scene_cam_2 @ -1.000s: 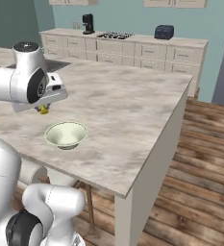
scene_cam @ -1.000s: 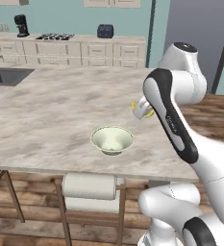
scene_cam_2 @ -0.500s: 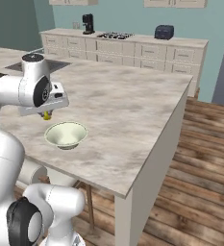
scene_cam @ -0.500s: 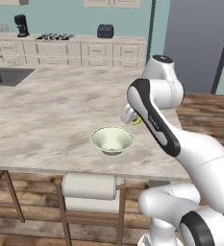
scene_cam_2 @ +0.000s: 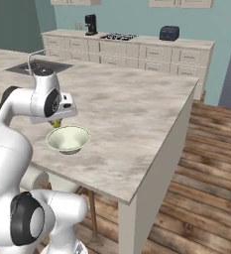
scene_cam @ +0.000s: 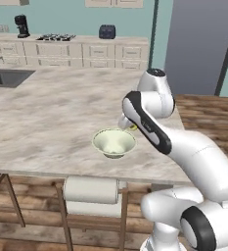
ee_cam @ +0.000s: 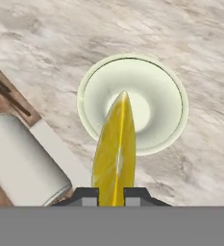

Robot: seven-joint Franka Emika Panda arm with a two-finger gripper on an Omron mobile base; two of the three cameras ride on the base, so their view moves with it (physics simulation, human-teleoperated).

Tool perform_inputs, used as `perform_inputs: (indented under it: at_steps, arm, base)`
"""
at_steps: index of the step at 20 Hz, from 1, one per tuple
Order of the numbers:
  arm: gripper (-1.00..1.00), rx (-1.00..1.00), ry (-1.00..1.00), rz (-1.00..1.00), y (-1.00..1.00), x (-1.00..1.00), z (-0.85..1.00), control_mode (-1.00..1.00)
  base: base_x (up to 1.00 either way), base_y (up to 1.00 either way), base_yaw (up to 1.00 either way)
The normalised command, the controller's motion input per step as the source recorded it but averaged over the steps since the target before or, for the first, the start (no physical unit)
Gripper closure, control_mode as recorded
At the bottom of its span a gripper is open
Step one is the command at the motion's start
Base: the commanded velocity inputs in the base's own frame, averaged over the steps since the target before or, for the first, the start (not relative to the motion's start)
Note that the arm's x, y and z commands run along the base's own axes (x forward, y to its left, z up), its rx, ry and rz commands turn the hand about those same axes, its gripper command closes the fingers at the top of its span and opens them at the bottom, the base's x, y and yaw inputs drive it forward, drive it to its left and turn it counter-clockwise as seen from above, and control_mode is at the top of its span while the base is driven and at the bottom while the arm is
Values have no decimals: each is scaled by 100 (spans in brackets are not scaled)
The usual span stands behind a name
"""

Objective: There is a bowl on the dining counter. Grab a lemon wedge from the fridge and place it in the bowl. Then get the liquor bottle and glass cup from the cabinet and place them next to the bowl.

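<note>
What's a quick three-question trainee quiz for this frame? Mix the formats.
1. True or false: the lemon wedge already lies in the bowl.
2. What does the gripper hold?
A) a glass cup
B) the lemon wedge
C) nothing
3. Fill in: the bowl sits on the dining counter, near the edge above a ____.

Key:
1. False; it is clamped between the fingers above the bowl.
2. B
3. stool
</note>
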Motion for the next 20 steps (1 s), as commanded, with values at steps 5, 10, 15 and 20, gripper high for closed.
perform_inputs:
  at_steps: [5,10,15,20]
  arm:
    - [100,0,0,-6,2,39,-46,-100]
    - [100,0,0,-5,6,27,-46,-100]
    - [100,0,0,-5,10,16,-41,-100]
    - [100,0,0,-5,9,20,-36,-100]
  base:
    - [0,0,0]
    - [0,0,0]
    - [0,0,0]
    - [0,0,0]
